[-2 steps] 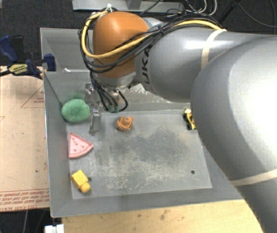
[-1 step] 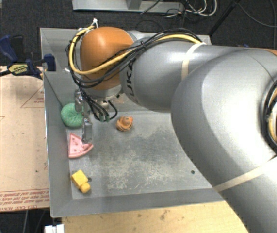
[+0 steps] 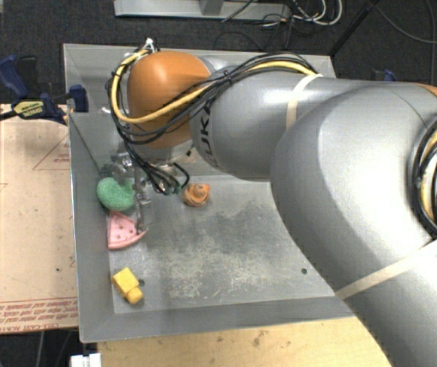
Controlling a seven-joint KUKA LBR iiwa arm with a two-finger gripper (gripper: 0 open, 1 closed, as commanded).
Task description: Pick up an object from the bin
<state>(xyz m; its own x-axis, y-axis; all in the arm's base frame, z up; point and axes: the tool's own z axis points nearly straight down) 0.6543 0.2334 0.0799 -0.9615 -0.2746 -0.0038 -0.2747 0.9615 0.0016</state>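
Toward the left side of the grey bin [image 3: 226,281], close to its wall, the gripper [image 3: 139,209] hangs low between a rounded green lump [image 3: 115,195] and a flat pink wedge [image 3: 122,233]. Its tip reaches down to the wedge's upper right edge, and the green lump lies just beside it on the left. Whether the gripper is spread or closed I cannot tell from this angle, since the wrist's orange cover [image 3: 164,90] hides its upper part. Nothing can be seen gripped. A small orange piece [image 3: 196,195] sits near on the right, and a yellow block [image 3: 128,285] lies well apart, toward the bin's near edge.

By my reading the step in hand is the descent onto a thing — the pink wedge or the green lump, I cannot say which. The next move calls for settling squarely over one of them, closing firmly, then lifting straight up — clear of the wall and of the neighbouring piece.
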